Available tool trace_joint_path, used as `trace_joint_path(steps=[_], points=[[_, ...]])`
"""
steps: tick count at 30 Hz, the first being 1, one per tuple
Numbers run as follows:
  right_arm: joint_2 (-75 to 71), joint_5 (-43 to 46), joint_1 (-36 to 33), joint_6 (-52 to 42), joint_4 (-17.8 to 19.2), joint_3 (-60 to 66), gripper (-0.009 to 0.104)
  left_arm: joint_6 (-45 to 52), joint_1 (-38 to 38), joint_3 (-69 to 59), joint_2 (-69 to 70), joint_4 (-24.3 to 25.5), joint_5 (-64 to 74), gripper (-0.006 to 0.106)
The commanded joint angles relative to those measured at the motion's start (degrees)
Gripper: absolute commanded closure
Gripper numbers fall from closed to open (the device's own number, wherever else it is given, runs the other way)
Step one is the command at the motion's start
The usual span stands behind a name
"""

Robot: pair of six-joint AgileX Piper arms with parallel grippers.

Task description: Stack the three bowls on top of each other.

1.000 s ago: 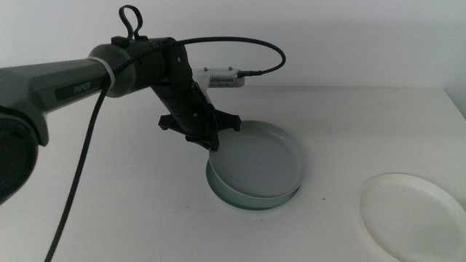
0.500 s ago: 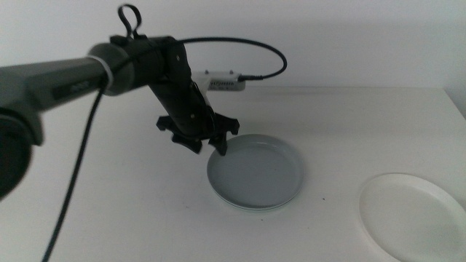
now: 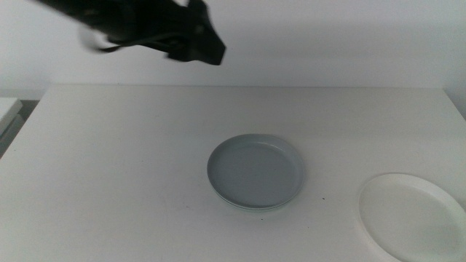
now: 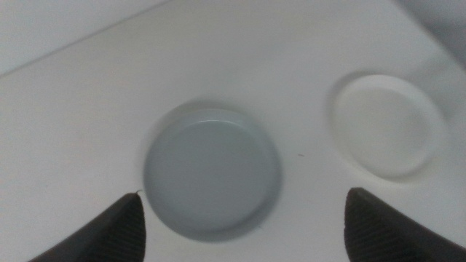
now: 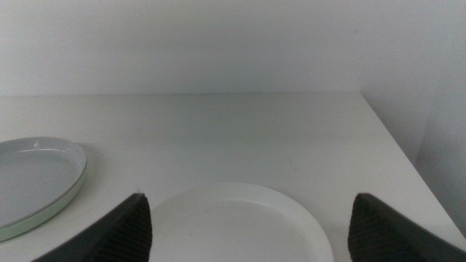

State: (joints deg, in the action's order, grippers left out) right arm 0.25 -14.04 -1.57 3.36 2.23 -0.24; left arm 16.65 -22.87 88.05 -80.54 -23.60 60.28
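Grey-blue round bowl [image 3: 255, 170] nested on mint-green bowl [image 3: 251, 207]; white shallow bowl [image 3: 412, 215] apart. Left gripper [image 4: 244, 225] fingers wide, raised. Risk: low rim slipping at pickup.

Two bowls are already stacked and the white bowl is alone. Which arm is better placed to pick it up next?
Probably the right. Its open gripper looks straight at the white bowl just ahead. The left gripper is raised high, far across the table, above the grey-blue bowl on the green one.
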Motion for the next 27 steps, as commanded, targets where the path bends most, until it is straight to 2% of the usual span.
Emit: trace_joint_path(steps=[1,7,10,27], points=[[-0.25,0.37,0.38,-0.23,0.21,0.24,0.003,1.51,0.02,-5.02,7.35,-1.42,0.32,0.007],[-0.25,0.37,0.38,-0.23,0.21,0.24,0.003,2.46,0.02,-18.8,23.7,-2.08,-4.67,0.007],[-0.25,0.37,0.38,-0.23,0.21,0.24,0.003,2.46,0.02,-21.73,28.18,-2.52,-5.03,0.007],[-0.25,0.37,0.38,-0.23,0.21,0.24,0.003,2.46,0.02,-22.09,29.44,-3.89,-7.48,0.007]])
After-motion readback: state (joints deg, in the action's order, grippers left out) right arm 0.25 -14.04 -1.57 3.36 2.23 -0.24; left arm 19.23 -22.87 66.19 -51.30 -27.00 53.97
